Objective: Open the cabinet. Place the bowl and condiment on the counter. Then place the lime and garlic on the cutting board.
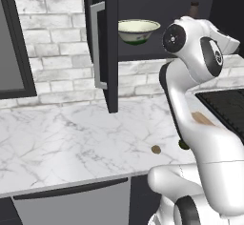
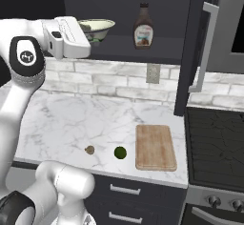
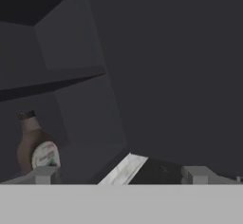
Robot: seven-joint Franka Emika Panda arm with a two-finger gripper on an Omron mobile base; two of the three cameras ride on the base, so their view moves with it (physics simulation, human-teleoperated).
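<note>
In front of the cabinet (image 2: pixel 143 9), pincer (image 3: pixel 121 174) spread wide, empty, condiment (image 3: pixel 37 148) well away from the fingertips

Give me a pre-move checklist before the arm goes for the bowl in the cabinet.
1. Cabinet doors open: ok.
2. Bowl upright on the shelf, nothing stacked in it: ok.
3. Gripper open and empty: ok.
4. Gripper lined up on the bowl: not ok; the hand view looks at the condiment and the cabinet's back wall.
5. Counter has bare marble for the set-down: ok.
6. Lime and garlic lie off the cutting board: ok, later steps.
</note>
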